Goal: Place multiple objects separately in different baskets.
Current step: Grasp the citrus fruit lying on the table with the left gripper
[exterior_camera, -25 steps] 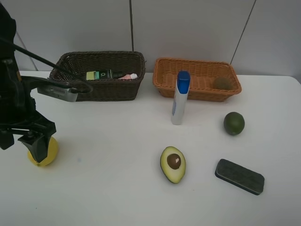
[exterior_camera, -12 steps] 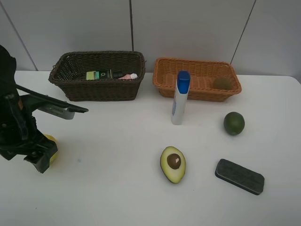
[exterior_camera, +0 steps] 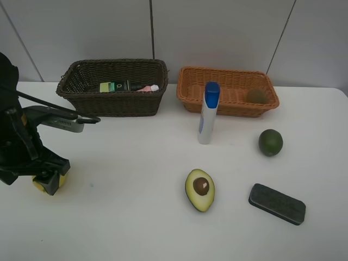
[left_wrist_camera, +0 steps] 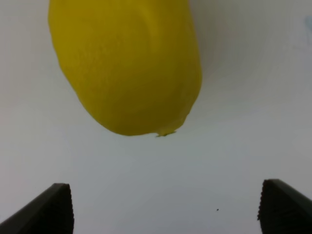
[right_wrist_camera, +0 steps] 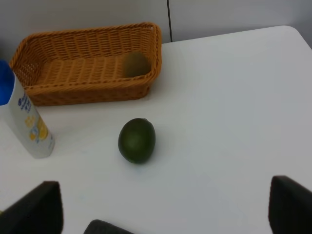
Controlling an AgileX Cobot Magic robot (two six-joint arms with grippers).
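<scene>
The lemon (left_wrist_camera: 126,63) lies on the table just beyond my open left gripper (left_wrist_camera: 165,209), not between the fingers. In the exterior view the left gripper (exterior_camera: 49,184) covers most of the lemon (exterior_camera: 38,185). The dark brown basket (exterior_camera: 81,98) holds the green pump bottle (exterior_camera: 114,86) and the pink bottle (exterior_camera: 148,87). The orange-tan basket (exterior_camera: 217,106) holds the kiwi (exterior_camera: 256,96). The white blue-capped bottle (exterior_camera: 208,113) stands upright. The lime (exterior_camera: 270,142), halved avocado (exterior_camera: 200,189) and dark block (exterior_camera: 277,203) lie on the table. My right gripper (right_wrist_camera: 163,209) is open and empty facing the lime (right_wrist_camera: 137,140).
The white table (exterior_camera: 136,152) runs to a grey panelled wall behind the baskets. The left arm's body and cable (exterior_camera: 54,106) stand in front of the dark basket's left end. The right arm is out of the exterior view.
My left arm has shifted and dropped lower around the lemon, which now shows only as yellow slivers beside the gripper. Nothing else has moved.
</scene>
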